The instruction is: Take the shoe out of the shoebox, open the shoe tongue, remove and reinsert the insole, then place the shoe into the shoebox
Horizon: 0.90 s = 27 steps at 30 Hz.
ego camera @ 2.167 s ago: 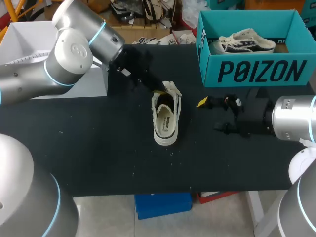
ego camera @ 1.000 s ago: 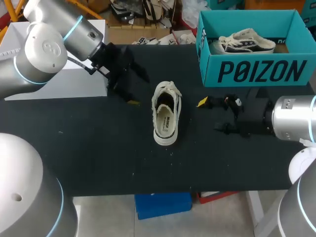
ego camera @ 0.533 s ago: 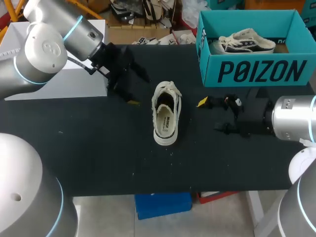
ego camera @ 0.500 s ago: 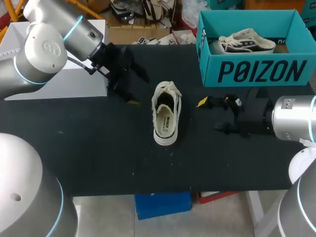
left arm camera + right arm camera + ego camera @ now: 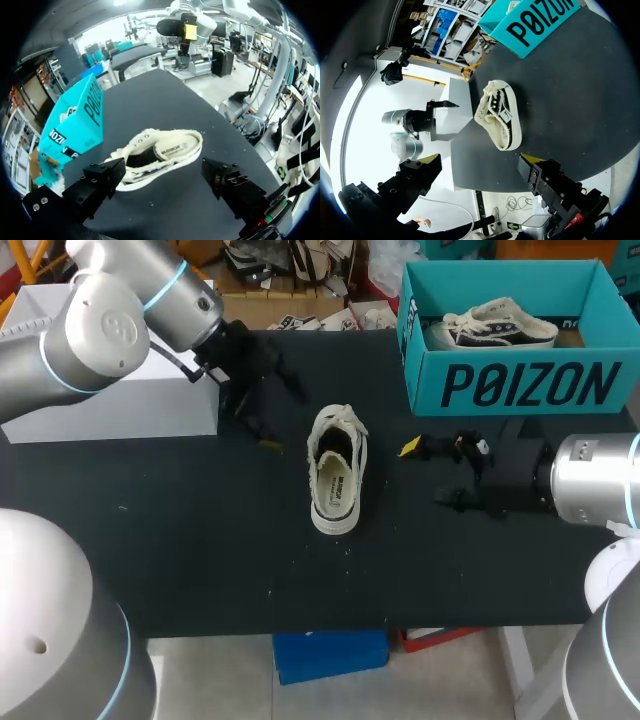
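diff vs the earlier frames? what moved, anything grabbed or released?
The left tool pulled away from the tongue end of the shoe, back toward my left side, then shifted slightly farther back. It is open and holds nothing. The shoe did not move, the right tool stayed open beside it, and the shoebox with the other shoe inside is unchanged.

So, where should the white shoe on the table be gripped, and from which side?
Probably best: grip the shoe by a side wall beside its opening, from above, one finger inside and one outside. It stands upright on its sole, opening upward, so that thin rim is free.
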Available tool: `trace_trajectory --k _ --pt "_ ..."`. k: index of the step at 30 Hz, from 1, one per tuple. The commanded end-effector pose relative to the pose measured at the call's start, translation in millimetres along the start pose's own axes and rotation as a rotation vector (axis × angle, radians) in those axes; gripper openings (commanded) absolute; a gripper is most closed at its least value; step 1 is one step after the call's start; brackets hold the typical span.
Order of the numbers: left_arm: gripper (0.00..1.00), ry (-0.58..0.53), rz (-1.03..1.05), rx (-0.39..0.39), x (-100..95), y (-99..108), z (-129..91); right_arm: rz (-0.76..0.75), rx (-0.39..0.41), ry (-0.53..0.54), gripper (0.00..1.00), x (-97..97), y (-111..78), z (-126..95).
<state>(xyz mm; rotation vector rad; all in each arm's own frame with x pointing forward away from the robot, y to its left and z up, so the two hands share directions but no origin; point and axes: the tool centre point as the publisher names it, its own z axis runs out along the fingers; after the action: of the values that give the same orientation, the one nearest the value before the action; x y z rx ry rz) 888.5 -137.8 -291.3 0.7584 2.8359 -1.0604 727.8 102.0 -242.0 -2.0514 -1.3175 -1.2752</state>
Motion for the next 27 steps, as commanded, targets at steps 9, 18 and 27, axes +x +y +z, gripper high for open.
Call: trace_trajectory --k 9,18,27 --pt "1.00 0.103 0.540 -0.162 -2.4 26 -1 0.000 0.000 0.000 1.00 0.0 -0.3 0" --pt "1.00 0.122 0.903 -0.180 -13.1 22 19 0.000 0.000 0.000 1.00 0.0 -0.3 0" --pt "0.63 0.249 1.098 -0.204 -9.7 16 43 0.000 0.000 0.000 1.00 0.0 -0.3 0"
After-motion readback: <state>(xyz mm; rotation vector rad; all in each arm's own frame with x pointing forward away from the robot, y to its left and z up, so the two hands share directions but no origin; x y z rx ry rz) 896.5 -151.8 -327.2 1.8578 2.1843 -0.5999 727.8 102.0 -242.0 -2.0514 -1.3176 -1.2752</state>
